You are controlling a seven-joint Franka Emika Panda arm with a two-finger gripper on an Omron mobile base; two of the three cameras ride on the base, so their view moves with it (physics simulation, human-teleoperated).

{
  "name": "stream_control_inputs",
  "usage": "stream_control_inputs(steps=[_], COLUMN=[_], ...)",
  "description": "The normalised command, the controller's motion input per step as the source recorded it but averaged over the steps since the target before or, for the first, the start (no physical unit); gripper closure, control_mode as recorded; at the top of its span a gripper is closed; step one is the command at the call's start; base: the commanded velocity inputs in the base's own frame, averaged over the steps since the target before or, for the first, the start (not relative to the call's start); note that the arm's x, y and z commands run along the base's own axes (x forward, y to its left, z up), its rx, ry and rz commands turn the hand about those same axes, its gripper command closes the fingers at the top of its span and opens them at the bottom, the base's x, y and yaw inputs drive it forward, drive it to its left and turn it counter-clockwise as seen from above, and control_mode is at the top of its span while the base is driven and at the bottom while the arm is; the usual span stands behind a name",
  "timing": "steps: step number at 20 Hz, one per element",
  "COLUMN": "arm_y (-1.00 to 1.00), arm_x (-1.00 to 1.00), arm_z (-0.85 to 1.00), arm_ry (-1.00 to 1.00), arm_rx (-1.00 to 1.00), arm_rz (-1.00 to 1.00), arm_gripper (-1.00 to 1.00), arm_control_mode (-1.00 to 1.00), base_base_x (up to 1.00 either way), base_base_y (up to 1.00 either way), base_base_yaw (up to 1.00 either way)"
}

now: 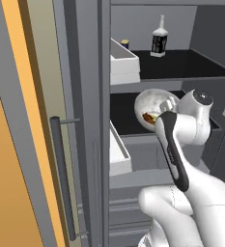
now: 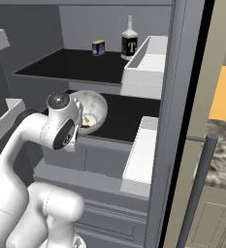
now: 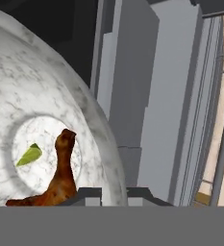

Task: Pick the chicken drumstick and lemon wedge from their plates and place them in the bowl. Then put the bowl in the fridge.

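Currently the gripper [image 3: 114, 194] is clamped on the rim of the bowl [image 3: 60, 96]: in the hand view one dark fingertip [image 3: 87, 196] sits inside the wall and the other outside it, with the rim passing between them. The bowl extends up and to the left of the fingertips in that view. Inside it, just beside the inner fingertip, lies the drumstick [image 3: 58, 180], its thin end pointing up across the pale bottom. The lemon wedge [image 3: 29, 155] rests on the bowl's bottom, slightly further from the fingertips than the drumstick and apart from it.

From the left base view, the bowl [image 1: 155, 103] is seen tilted toward the camera, with the brown drumstick [image 1: 147, 116] at its lower edge against the arm's wrist. It is within the open fridge [image 1: 102, 120], over the dark middle shelf [image 1: 126, 116]. Whether it touches the shelf cannot be told. From the right base view, the bowl [image 2: 92, 109] stands at the front of that shelf [image 2: 129, 116], directly beyond the wrist.

On the shelf above the gripper stand a white bottle [image 2: 129, 41] with a black label and a small box [image 2: 98, 47]. White door bins [image 2: 146, 65] are to the gripper's right in the right base view. The fridge's bar handle [image 1: 61, 178] shows on the door in the left base view.
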Motion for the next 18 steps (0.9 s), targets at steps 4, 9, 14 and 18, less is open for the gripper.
stream_control_inputs(steps=[4, 9, 14, 18], arm_y=[0.0, 0.0, 0.03, 0.04], arm_x=[0.37, 0.39, 0.25, 0.3], arm_z=[-0.06, -0.22, -0.28, -0.17], arm_ry=[-0.06, -0.02, 0.0, 0.0], arm_rx=[0.0, -0.02, -0.07, -0.05], arm_rz=[0.07, 0.07, 0.05, 0.04], arm_gripper=[1.0, 1.0, 1.0, 1.0], arm_control_mode=[-1.0, -1.0, -1.0, -1.0], base_base_x=[0.0, 0.0, 0.0, 0.0], base_base_y=[0.0, 0.0, 0.0, 0.0], base_base_yaw=[0.0, 0.0, 0.0, 0.0])
